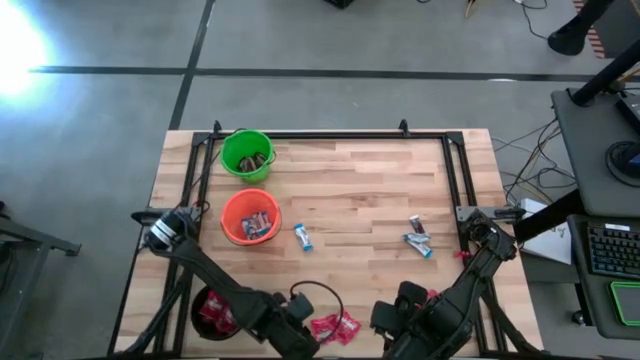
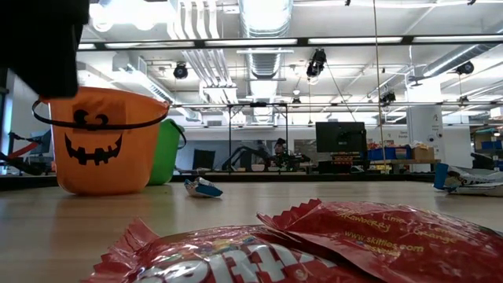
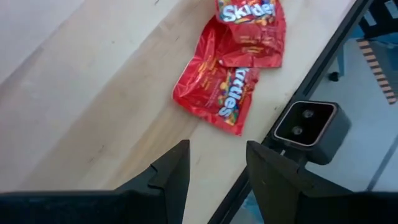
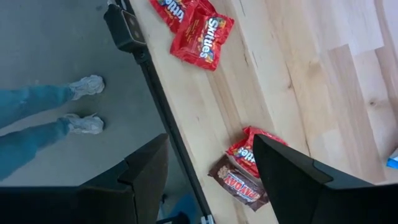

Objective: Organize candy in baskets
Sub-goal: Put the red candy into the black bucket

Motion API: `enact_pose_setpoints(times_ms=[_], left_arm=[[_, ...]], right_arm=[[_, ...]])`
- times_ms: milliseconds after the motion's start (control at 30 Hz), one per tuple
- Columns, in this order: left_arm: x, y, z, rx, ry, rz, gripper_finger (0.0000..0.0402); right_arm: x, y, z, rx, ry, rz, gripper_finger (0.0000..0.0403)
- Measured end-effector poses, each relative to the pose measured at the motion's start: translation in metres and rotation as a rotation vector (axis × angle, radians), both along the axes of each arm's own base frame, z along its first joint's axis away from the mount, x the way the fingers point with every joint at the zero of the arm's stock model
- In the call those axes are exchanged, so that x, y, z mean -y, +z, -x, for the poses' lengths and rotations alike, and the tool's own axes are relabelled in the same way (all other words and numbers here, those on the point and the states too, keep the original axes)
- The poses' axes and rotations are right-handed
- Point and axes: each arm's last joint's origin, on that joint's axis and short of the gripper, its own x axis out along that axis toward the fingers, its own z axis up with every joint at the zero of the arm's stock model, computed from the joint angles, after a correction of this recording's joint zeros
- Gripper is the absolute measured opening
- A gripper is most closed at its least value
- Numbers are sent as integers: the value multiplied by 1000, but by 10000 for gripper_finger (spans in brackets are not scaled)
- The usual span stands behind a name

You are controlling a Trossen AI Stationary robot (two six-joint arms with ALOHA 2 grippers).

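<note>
Two red candy packs (image 3: 217,93) (image 3: 249,25) lie flat on the wood at the table's near edge, also seen in the high view (image 1: 335,327). My left gripper (image 3: 217,165) hangs open just above the table beside them, with nothing between its fingers. My right gripper (image 4: 211,168) stands open higher up near the same edge, above a red pack (image 4: 245,152) and a brown pack (image 4: 239,183). The green basket (image 1: 247,155) and the orange basket (image 1: 250,217) stand at the left. The black basket (image 1: 213,312) holds red packs.
A blue-and-white candy (image 1: 303,237) lies mid-table, and a few more candies (image 1: 418,237) lie at the right. A black frame rail (image 3: 298,93) with a small camera block (image 3: 306,127) runs along the near edge. A person's legs (image 4: 37,112) stand beyond that edge.
</note>
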Motion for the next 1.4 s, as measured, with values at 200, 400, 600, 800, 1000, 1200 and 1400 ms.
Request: enact_pose_setpoints(times_ms=[200,400,600,800,1000,1200,1400], left_arm=[[2,-13,-3,-23,24,-5,139],[3,-23,-5,-39,43,-9,139],[3,-34,-10,-41,57,-7,139],[6,-46,-18,-23,62,13,139],[5,-53,-21,-29,70,9,139],[3,-56,-24,-26,79,12,139],[3,-57,-28,-8,83,26,139]], right_arm=[[0,0,0,2,20,5,224],[0,0,0,3,35,9,224],[0,0,0,5,48,12,224],[0,0,0,6,56,13,224],[0,0,0,5,59,14,224],[0,0,0,5,65,16,224],[0,0,0,6,66,16,224]])
